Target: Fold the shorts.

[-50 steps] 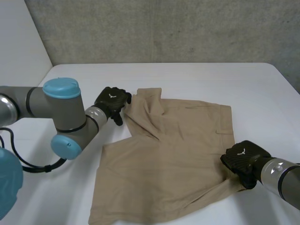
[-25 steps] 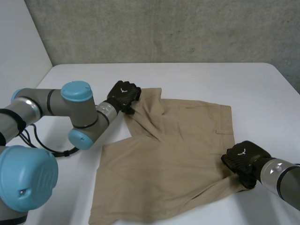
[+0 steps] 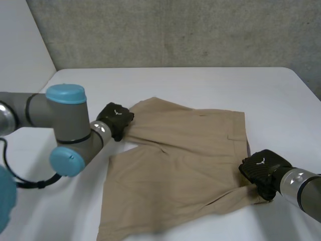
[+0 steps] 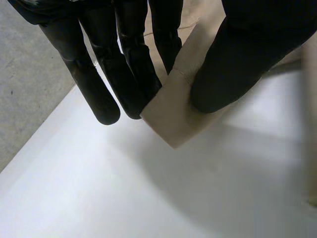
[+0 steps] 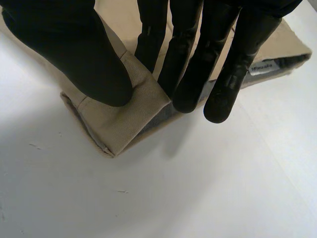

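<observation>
Tan shorts (image 3: 175, 165) lie spread on the white table (image 3: 200, 83). My left hand (image 3: 116, 118) is at their far left corner, shut on it: in the left wrist view the thumb (image 4: 247, 59) and fingers (image 4: 129, 59) pinch that tan corner (image 4: 173, 114) just above the table. My right hand (image 3: 261, 170) is at the near right corner of the shorts. There the thumb (image 5: 74, 54) and fingers (image 5: 188, 54) pinch a folded waistband corner (image 5: 124, 119), whose grey lining and a white label (image 5: 262, 67) show beneath.
A grey concrete wall (image 3: 175, 30) stands behind the table's far edge. Bare white tabletop (image 3: 75, 216) lies on all sides of the shorts. My left arm (image 3: 60, 120) reaches across the table's left side.
My left hand has closed on the far left corner and drawn it leftward, so the bunched fold there is pulled flatter. The right hand has kept its grip and place.
</observation>
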Robot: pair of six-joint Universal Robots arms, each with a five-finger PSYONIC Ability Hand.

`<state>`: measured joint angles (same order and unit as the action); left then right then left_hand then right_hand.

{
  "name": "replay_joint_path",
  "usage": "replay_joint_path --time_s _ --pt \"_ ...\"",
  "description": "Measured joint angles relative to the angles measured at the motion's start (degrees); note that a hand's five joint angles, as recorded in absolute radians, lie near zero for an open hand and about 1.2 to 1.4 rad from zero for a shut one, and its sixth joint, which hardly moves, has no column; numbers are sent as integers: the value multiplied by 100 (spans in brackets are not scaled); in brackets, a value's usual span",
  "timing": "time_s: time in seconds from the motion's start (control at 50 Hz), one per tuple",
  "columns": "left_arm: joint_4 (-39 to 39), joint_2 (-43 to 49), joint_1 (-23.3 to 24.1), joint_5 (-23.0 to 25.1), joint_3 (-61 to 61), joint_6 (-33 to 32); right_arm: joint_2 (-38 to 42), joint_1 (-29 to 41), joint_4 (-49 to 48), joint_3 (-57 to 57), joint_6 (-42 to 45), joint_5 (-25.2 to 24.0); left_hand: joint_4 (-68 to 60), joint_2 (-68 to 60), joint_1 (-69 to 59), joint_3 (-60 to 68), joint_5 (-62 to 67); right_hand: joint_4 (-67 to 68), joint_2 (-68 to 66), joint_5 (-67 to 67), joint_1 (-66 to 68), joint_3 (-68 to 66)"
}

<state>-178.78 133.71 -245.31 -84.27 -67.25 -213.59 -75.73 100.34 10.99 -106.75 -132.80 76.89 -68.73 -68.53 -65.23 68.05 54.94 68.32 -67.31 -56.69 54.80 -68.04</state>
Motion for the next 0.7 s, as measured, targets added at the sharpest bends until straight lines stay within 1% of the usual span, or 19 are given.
replay_joint_path --time_s 0.1,0.24,0.26,0.3,0.32,0.36,0.4,0.56,0.7 --pt "-97 -375 70 -32 -681 -61 19 22 6 -20 0 6 -1 -5 0 0 0 0 0 0 0 0" --pt "-355 -215 90 -40 -802 -73 25 36 16 -55 0 10 70 54 15 -49 -10 0 0 -1 0 0" --pt "-382 -180 90 -44 -780 -73 25 33 16 -59 0 10 619 682 404 -561 -315 0 0 -6 0 0" --pt "-413 -130 95 -48 -740 -72 24 25 17 -66 0 8 1991 1973 1880 -1911 -1610 0 0 -6 0 0" --pt "-421 -116 99 -50 -721 -72 24 21 17 -69 0 7 1991 1973 1880 -1911 -1610 0 0 -6 0 0" --pt "-439 -136 105 -52 -670 -75 24 11 16 -74 0 4 3433 3408 3237 -3332 -3038 0 0 -7 0 0" --pt "-455 -215 109 -46 -592 -77 24 -1 13 -79 0 -1 3812 3772 3494 -3702 -3450 0 0 -13 0 0" --pt "-562 -548 43 20 34 -24 16 -16 -5 -70 -5 -13 3910 3894 3498 -3782 -3580 0 0 -15 0 0" --pt "-622 -114 19 94 587 -20 15 -16 -10 -69 -56 -26 3910 3896 3497 -3783 -3580 0 0 -15 0 0"
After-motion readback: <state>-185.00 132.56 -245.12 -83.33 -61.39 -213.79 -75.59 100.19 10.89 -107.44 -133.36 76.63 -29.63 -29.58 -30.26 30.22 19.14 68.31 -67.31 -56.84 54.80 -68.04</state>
